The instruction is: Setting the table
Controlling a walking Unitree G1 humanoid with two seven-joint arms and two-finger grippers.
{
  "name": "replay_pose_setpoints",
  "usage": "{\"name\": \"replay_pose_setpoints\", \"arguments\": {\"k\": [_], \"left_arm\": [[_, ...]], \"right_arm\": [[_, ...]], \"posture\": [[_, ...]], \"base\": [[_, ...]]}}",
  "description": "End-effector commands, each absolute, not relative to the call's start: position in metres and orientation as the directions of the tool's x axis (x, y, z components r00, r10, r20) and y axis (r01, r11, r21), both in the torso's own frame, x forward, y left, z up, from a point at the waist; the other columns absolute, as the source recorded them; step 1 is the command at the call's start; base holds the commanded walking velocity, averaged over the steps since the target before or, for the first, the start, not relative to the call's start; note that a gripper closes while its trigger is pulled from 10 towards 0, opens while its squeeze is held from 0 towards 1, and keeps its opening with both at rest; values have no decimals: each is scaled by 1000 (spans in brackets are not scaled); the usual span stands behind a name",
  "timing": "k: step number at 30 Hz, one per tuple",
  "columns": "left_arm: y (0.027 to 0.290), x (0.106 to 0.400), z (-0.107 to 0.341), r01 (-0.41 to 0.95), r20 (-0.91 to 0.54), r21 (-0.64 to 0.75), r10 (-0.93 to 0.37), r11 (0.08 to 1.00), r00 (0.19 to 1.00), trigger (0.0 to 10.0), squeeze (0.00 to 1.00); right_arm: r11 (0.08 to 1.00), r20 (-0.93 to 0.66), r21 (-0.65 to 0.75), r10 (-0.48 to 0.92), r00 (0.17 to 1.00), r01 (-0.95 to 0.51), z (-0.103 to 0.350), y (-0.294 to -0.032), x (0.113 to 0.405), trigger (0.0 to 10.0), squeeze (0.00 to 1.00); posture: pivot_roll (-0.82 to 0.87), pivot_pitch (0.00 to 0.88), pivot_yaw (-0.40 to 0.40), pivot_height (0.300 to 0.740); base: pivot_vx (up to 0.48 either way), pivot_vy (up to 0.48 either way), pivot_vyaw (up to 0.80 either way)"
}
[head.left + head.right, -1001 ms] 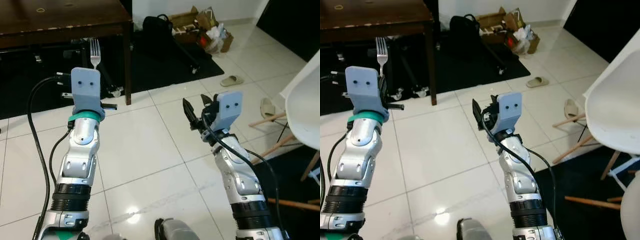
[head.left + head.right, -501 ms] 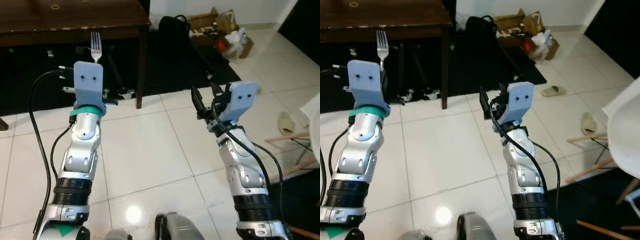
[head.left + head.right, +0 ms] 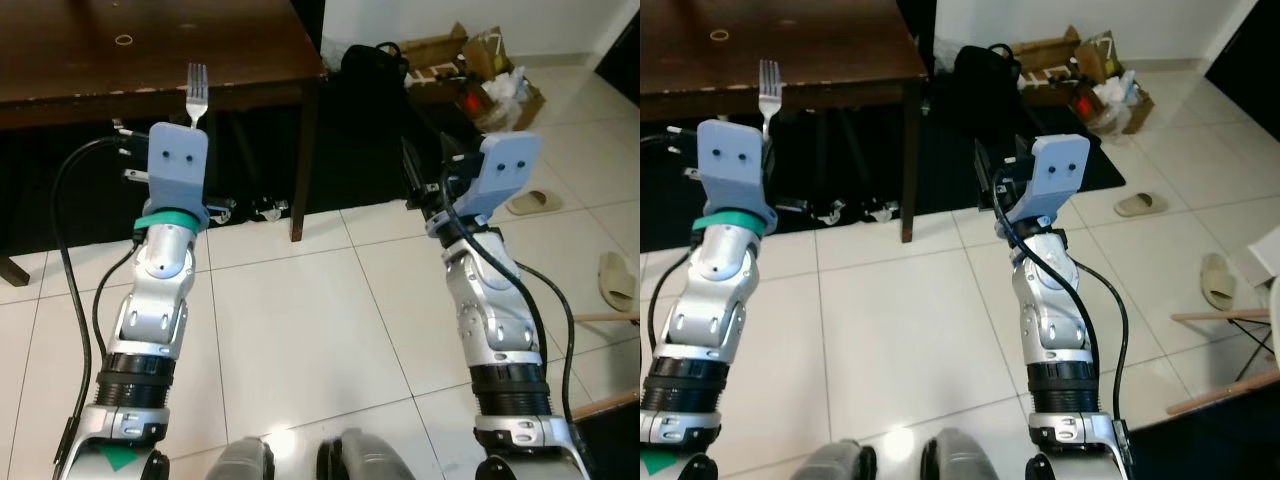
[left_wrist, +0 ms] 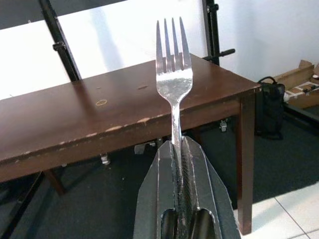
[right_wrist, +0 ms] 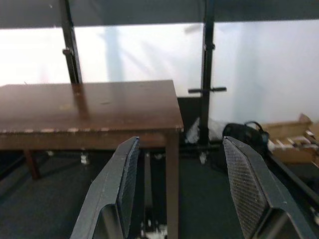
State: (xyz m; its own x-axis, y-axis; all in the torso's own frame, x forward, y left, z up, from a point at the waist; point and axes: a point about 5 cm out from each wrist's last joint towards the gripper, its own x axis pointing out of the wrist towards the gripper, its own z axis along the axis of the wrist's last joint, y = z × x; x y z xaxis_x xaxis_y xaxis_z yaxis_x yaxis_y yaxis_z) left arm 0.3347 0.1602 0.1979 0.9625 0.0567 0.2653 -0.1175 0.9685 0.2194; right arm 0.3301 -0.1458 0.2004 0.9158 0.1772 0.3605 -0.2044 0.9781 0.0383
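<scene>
The left gripper (image 4: 178,164) is squeezing a fork (image 4: 174,84) upright, prongs up, carrying it safely toward the brown table (image 4: 99,114) just ahead. The right gripper (image 5: 182,184) is staying wide apart, holding nothing.

My head views are evenly bright and sharp; a ceiling light glares off the glossy floor tiles (image 3: 270,440) between my arms. Beneath the desk (image 3: 120,55) lies deep shadow. Wrist backgrounds look slightly soft.
</scene>
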Motion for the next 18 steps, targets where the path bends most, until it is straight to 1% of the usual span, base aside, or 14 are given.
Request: {"name": "replay_pose_setpoints", "arguments": {"k": [1, 18], "left_arm": [[156, 335, 197, -107, 271, 229, 42, 967, 962, 10000, 0], [154, 337, 195, -94, 273, 229, 28, 969, 962, 10000, 0]], "right_arm": [[984, 354, 30, 156, 922, -178, 199, -154, 331, 10000, 0], [984, 350, 30, 156, 924, -177, 196, -151, 330, 10000, 0]], "posture": [[37, 0, 14, 740], [22, 0, 11, 740]], "base": [[480, 0, 0], [480, 0, 0]]}}
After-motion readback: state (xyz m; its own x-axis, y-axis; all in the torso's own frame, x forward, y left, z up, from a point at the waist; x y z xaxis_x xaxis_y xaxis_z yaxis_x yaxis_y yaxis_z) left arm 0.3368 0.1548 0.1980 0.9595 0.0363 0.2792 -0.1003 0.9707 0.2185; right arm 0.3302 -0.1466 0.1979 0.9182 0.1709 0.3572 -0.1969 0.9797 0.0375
